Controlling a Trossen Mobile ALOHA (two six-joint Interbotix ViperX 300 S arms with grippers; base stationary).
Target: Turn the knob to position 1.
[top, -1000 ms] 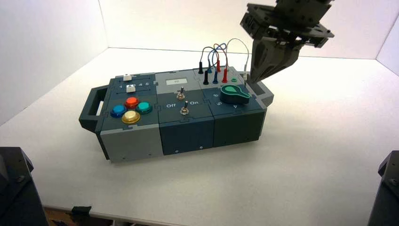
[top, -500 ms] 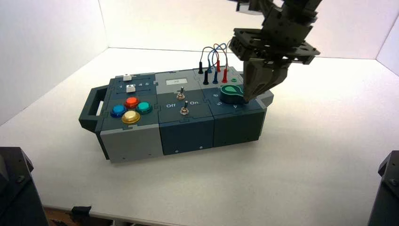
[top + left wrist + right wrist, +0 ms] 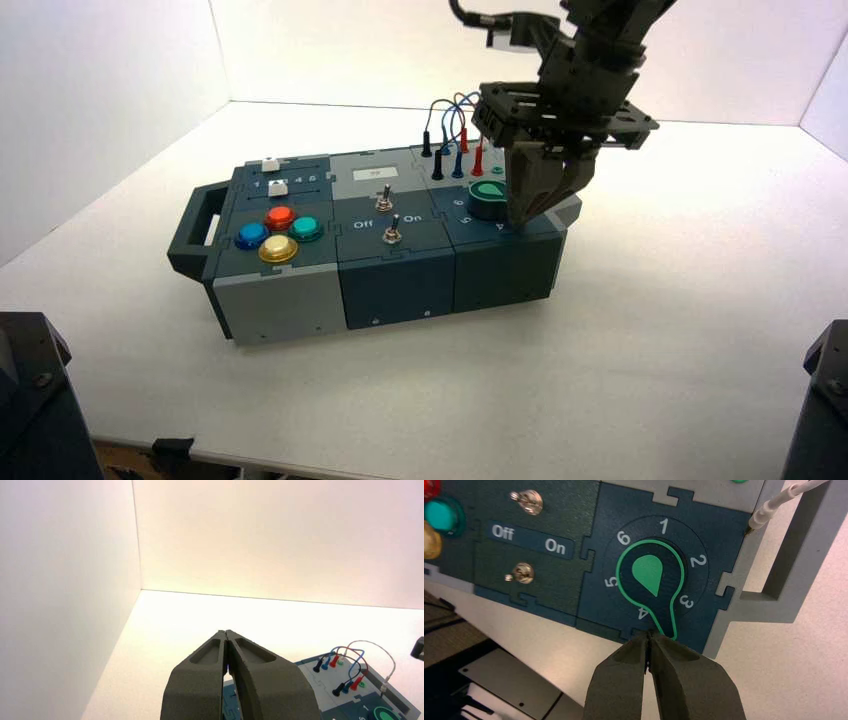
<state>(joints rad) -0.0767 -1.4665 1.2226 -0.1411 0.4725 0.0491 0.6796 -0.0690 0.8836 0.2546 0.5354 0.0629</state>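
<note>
The right gripper (image 3: 649,634) is at work above the near right part of the box (image 3: 400,277), and its two dark fingers are together, with nothing between them. Just beside their tips is the narrow end of the round, dark knob (image 3: 651,575), which has a green teardrop on its top and a green outline. I cannot tell if the tips touch it. The narrow end points between the printed 3 and 4, so the knob is not at 1; the 1 is at the opposite side of the knob from the tips.

To the left of these fingers, on the middle part of the box, stand two small metal toggle switches (image 3: 524,573), with the words "Off" and "On" between them. Behind the fingers, on the light grey panel, are thin wires (image 3: 367,666) in black, blue and red, with plugs of the same colours, and also a white one.

Behind the switches is the small pale rectangular display (image 3: 375,174). Farther to the left come four round push buttons (image 3: 279,248), red, blue, green and yellow, and behind them two white slider caps (image 3: 278,188).

The left gripper (image 3: 225,633) is idle, in the air before the pale back wall (image 3: 280,540), its fingers together also.
</note>
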